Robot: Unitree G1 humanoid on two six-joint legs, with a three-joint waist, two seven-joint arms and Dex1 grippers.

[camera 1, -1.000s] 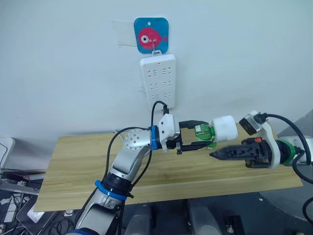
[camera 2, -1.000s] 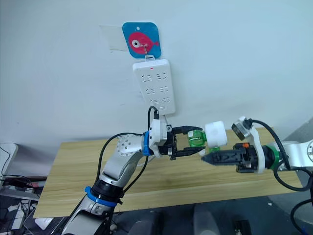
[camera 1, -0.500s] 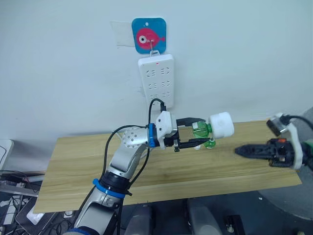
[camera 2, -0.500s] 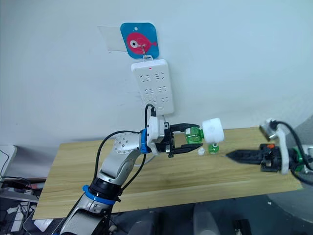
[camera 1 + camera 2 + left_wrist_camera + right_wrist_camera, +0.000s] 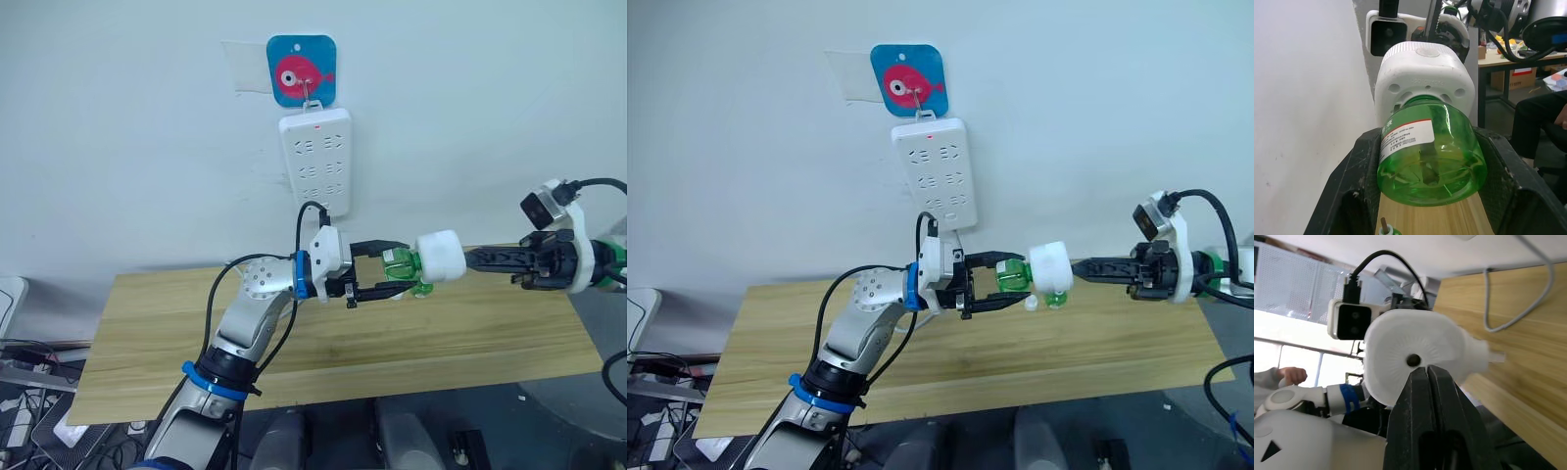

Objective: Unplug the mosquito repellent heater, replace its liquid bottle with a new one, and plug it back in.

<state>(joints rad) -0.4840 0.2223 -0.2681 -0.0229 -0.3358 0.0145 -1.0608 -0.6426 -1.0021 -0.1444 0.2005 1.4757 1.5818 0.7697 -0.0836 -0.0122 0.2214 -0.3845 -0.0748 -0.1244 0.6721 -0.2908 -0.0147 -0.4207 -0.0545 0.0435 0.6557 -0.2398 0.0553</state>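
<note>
My left gripper (image 5: 404, 266) is shut on a translucent green bottle (image 5: 398, 264) held sideways above the table. The bottle's neck sits inside the white mosquito repellent heater (image 5: 441, 257), so the neck is hidden. The left wrist view shows the bottle (image 5: 1425, 161) between the two black fingers (image 5: 1359, 166), with the heater (image 5: 1420, 73) beyond it. My right gripper (image 5: 472, 258) is shut, its tips right at the heater's round flat top (image 5: 1410, 360). A second green bottle (image 5: 1055, 299) with a bare neck stands on the table behind, a small white cap (image 5: 1030, 304) beside it.
A long white power strip (image 5: 315, 162) hangs on the wall under a blue fish sticker (image 5: 302, 70), above my left gripper. The wooden table (image 5: 176, 323) runs beneath both arms. A person's hand (image 5: 1561, 115) is visible in the background of the left wrist view.
My right gripper has shut. It pulled away to the right, then rose and came back with its tips at the heater's top. The left gripper still holds the bottle.
</note>
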